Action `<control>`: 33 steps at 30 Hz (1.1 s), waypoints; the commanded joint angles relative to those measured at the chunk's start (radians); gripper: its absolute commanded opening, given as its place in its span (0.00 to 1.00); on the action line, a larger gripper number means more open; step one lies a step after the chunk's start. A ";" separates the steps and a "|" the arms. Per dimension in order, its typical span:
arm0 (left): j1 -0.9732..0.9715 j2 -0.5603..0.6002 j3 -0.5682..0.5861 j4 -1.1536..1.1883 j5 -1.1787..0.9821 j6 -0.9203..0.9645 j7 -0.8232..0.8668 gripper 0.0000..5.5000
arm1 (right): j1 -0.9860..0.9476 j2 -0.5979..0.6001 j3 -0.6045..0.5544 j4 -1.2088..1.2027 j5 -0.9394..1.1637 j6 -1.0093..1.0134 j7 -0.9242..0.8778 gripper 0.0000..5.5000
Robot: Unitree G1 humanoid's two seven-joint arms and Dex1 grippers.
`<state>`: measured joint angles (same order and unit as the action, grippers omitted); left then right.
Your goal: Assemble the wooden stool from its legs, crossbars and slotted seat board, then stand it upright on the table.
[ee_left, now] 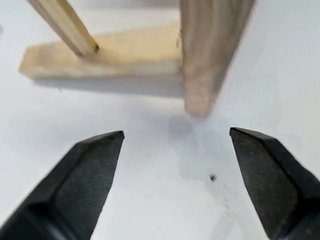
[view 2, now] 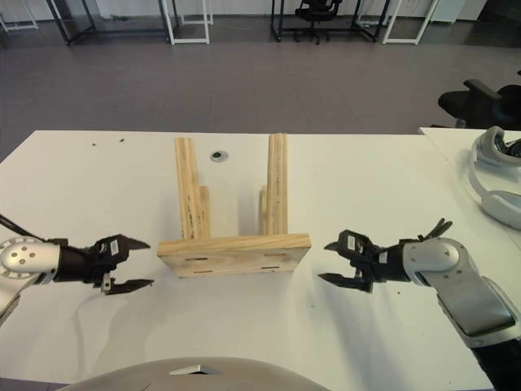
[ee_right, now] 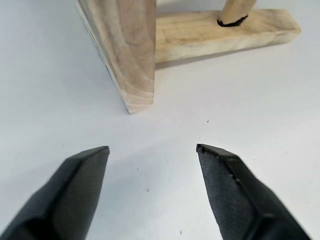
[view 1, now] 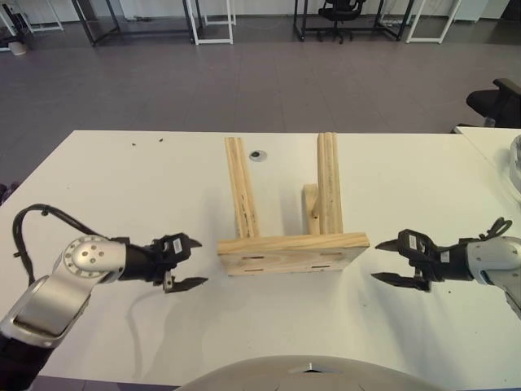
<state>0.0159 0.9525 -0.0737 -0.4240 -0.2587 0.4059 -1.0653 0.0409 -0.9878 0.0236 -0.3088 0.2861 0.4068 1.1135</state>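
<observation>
Two black two-finger grippers hang low over the wide white table [view 1: 122, 191], one at each side of the pale wooden stool [view 1: 285, 220], and neither touches it. The stool lies on its side near the middle of the table. Its flat slotted seat board [view 1: 293, 253] stands on one long edge and faces the robot. Its long round-edged legs [view 1: 242, 187] lie flat and point toward the far edge of the table. Shorter wooden pieces show between the legs, close to the board. The left gripper [view 1: 202, 261] has its fingers well apart and points at the left end of the board. The right gripper [view 1: 376, 261] is also spread, near the right end. A small dark round mark [view 1: 258, 155] lies between the leg tips.
</observation>
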 commanded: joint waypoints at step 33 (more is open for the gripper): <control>-0.263 -0.158 -0.191 0.238 0.025 -0.209 -0.194 0.62 | -0.299 0.144 0.178 0.234 -0.059 -0.213 0.166 0.24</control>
<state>-0.2414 0.7700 -0.2710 -0.1882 -0.2256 0.2129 -1.2190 -0.2389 -0.8460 0.2035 -0.0986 0.2548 0.2094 1.2962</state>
